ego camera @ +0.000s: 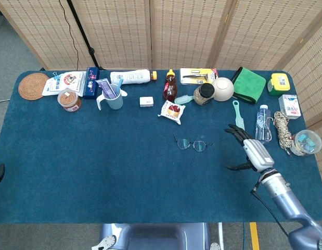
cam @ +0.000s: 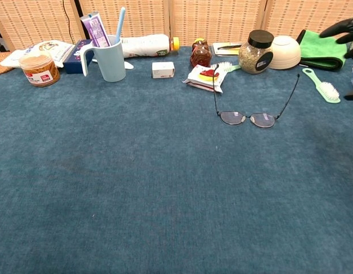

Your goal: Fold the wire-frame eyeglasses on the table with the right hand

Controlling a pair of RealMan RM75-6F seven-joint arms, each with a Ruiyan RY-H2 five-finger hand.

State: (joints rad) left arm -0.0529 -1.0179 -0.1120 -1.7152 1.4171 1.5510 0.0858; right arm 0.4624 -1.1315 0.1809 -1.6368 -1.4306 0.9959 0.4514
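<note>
Presently, stage: approach only; nothing grasped.
Right hand (ego camera: 253, 151): fingers spread apart, empty, to the right of the eyeglasses (ego camera: 192, 144), likely lined up to reach a temple.
Eyeglasses: on the table (ego camera: 98, 172), centre-right, temples open, pointing toward the far items.
Left hand: not seen.
View difference: chest view shows both temples (cam: 289, 96) clearly; only dark fingertips (cam: 341, 28) enter at its right edge.

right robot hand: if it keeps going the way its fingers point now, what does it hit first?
Likely nothing soon. The right robot hand points up and left, toward the table's far side. That line passes right of the eyeglasses and seems to reach the jar first, though height is unclear.
</note>
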